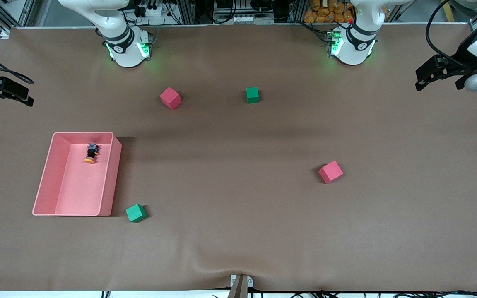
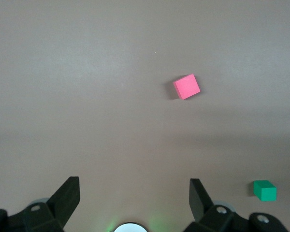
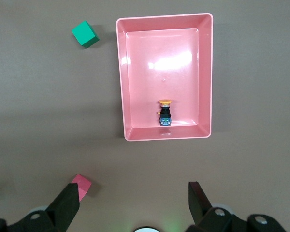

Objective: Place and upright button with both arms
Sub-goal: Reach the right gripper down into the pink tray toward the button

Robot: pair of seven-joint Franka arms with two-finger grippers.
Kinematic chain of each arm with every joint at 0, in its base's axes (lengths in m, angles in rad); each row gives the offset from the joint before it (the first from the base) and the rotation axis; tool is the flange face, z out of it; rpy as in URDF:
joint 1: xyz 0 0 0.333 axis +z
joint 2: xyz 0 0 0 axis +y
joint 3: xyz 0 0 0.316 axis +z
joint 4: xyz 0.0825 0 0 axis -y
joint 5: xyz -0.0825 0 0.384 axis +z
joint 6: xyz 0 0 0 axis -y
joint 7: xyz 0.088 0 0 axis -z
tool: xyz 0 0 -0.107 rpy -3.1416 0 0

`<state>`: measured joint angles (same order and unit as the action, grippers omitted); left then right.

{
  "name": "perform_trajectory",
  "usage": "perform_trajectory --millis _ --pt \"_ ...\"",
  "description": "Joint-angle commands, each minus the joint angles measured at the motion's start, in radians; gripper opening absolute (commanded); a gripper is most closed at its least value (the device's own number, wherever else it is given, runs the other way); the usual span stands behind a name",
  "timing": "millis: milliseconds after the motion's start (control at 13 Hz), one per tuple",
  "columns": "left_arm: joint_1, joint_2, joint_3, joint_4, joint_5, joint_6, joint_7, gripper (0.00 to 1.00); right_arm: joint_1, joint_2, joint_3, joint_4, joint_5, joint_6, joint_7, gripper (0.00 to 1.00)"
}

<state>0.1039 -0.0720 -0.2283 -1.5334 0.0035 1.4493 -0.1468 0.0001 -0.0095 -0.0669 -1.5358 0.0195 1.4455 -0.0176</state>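
The button (image 1: 91, 153) lies on its side in the pink tray (image 1: 110, 174), at the tray's end farthest from the front camera, with its orange cap pointing toward that camera. It also shows in the right wrist view (image 3: 165, 112), inside the tray (image 3: 122, 77). My right gripper (image 1: 13, 92) is open and empty, up in the air over the table edge at the right arm's end; in its wrist view (image 3: 133, 191) the fingers stand wide apart. My left gripper (image 1: 425, 76) is open and empty over the left arm's end, and its wrist view (image 2: 133, 186) shows bare table between the fingers.
A red cube (image 1: 170, 98) and a green cube (image 1: 252, 94) sit between the arm bases. Another red cube (image 1: 330, 171) lies toward the left arm's end. A green cube (image 1: 135, 213) sits beside the tray's near corner.
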Motion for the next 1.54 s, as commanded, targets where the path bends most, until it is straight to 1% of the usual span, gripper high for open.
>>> perform_trajectory --millis 0,231,385,692,846,1077,1385,1462 --pt "0.007 0.017 0.0 0.019 -0.001 -0.017 0.021 1.0 0.012 -0.018 -0.013 -0.015 0.01 0.0 -0.01 1.0" --pt "0.007 0.047 0.003 0.079 0.0 -0.018 0.021 1.0 0.012 -0.015 -0.014 -0.015 0.01 0.001 -0.01 1.0" --pt "0.007 0.049 0.004 0.073 0.013 -0.018 0.024 1.0 0.012 -0.015 -0.014 -0.021 0.01 0.006 -0.01 1.0" --pt "0.004 0.049 0.003 0.062 0.012 -0.036 0.039 1.0 0.005 -0.01 -0.017 -0.09 0.007 0.056 -0.01 1.0" --pt "0.0 0.049 -0.003 0.055 0.012 -0.036 0.038 1.0 0.0 -0.004 -0.019 -0.166 -0.01 0.131 -0.016 1.0" --pt "0.0 0.057 -0.005 0.053 0.006 -0.033 0.038 1.0 -0.005 0.005 -0.019 -0.248 -0.012 0.217 -0.016 1.0" --pt "0.002 0.057 -0.005 0.055 0.001 -0.027 0.039 1.0 -0.041 0.006 -0.019 -0.389 -0.021 0.367 -0.019 1.0" --pt "0.004 0.057 -0.005 0.056 0.001 -0.024 0.039 1.0 -0.041 0.014 -0.019 -0.418 -0.039 0.407 -0.018 1.0"
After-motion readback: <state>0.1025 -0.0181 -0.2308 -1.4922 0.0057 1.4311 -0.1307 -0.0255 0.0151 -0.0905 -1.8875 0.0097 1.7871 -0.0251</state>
